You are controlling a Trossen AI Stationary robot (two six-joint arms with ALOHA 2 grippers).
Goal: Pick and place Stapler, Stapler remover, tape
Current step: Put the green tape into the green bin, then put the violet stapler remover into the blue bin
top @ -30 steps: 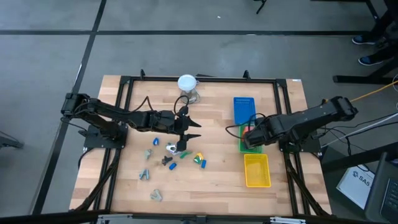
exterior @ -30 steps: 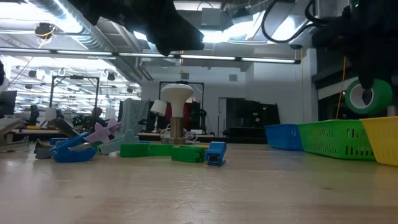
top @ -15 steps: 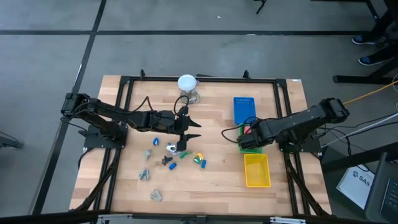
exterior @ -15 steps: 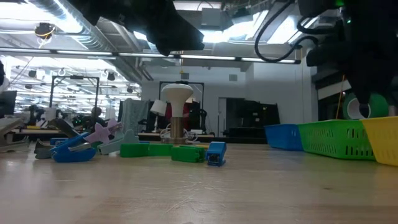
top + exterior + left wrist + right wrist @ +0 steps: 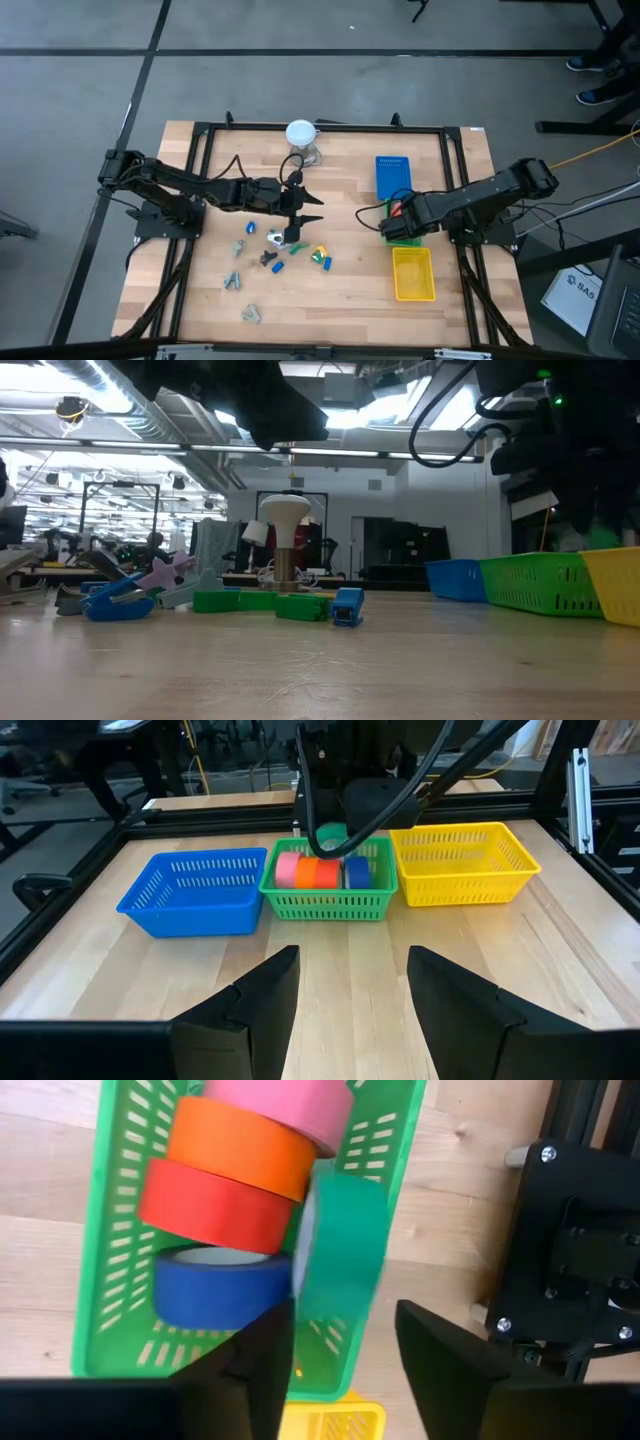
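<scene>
Four tape rolls [image 5: 225, 1190], pink, orange, red and blue, sit packed in the green basket [image 5: 115, 1230]; a green roll [image 5: 340, 1260] stands on edge beside them, blurred, just ahead of my right gripper [image 5: 335, 1350], whose fingers are parted and off it; the basket sits between the blue basket [image 5: 195, 895] and yellow basket [image 5: 465, 865]; my left gripper [image 5: 345, 995] hangs part open, empty, over the table's middle.

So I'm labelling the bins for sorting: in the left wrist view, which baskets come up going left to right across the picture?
Blue basket → green basket, holding tape rolls → yellow basket.
</scene>
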